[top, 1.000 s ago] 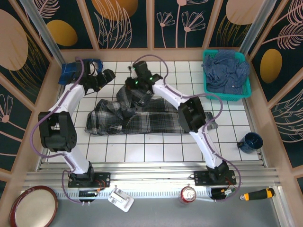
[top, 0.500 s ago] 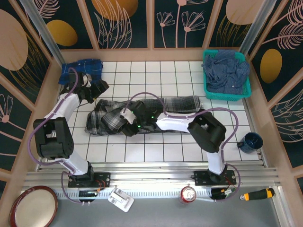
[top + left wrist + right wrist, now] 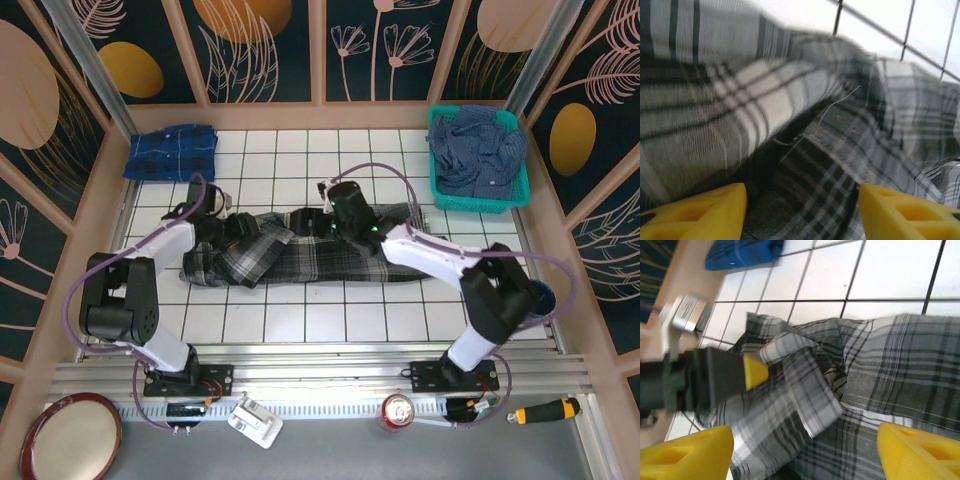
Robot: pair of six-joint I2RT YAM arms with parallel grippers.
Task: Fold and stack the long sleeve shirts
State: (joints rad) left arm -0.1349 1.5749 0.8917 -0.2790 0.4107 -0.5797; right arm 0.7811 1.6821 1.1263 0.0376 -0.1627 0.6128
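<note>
Grey plaid shirt (image 3: pixel 310 258) half-folded mid-table; right gripper (image 3: pixel 805 445) spread, empty above it; left gripper (image 3: pixel 802 200) spread over left-end fold, probably to pinch it.

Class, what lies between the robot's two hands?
Bunched folds of the grey plaid shirt lie between the left hand and the right hand, shown in the right wrist view.

One shirt (image 3: pixel 310 262) centre, basket (image 3: pixel 480 206) back right

White tiled surface (image 3: pixel 320 322), dark grid lines — boxed by tan wooden frame (image 3: pixel 317 50). Wall panels (image 3: pixel 400 40) dark navy, leaf and orange-disc motifs. Aluminium rail (image 3: pixel 330 372) along near edge.
</note>
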